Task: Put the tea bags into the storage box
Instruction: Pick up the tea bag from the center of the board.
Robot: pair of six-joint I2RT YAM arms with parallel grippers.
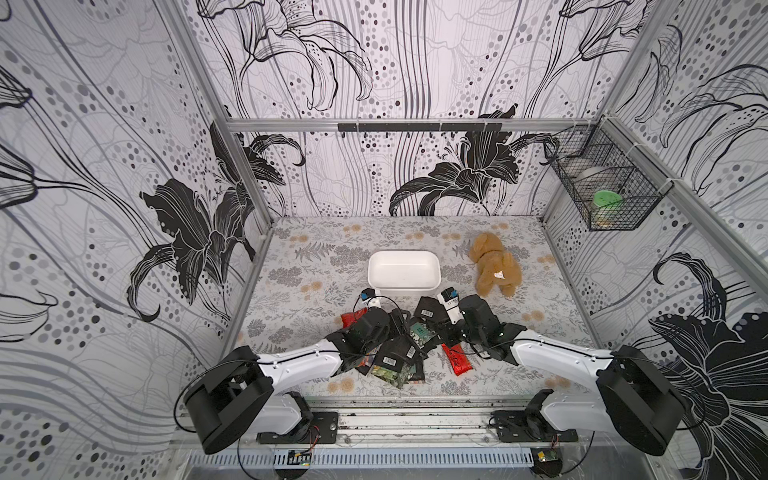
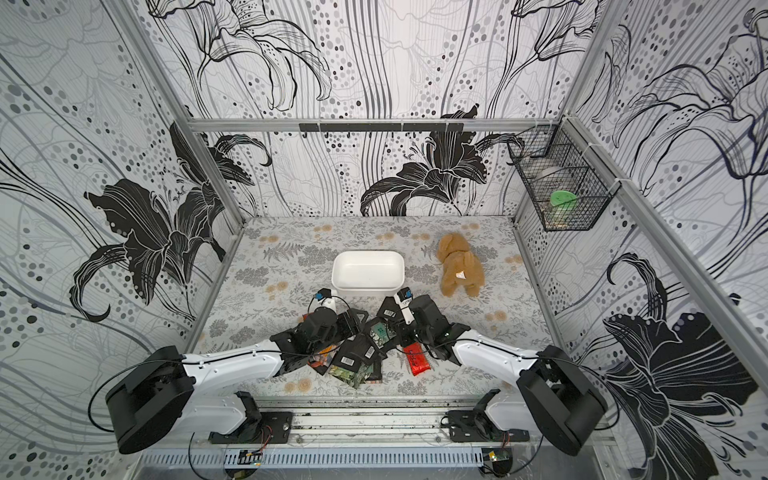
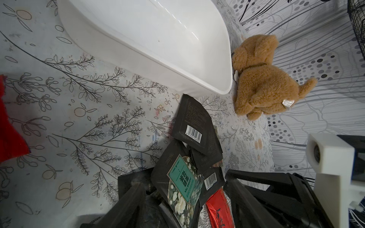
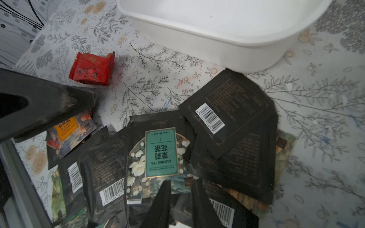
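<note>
Front rail (image 1: 415,419), then floral tablecloth (image 1: 316,266) w/ tea bags (image 1: 395,357), lily-print walls (image 1: 374,62) around.

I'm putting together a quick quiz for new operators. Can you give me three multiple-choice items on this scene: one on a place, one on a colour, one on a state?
1. Where is the plush toy relative to the storage box? A) inside it B) beside it, on the side of the right arm C) under it
2. What colour is the label on the jasmine tea bag? A) green B) yellow C) pink
3. The storage box is: A) empty B) half full C) lidded
Answers: 1 B, both top views show it lying beside the storage box; 2 A, the label is green; 3 A, only its bare white inside shows.
</note>
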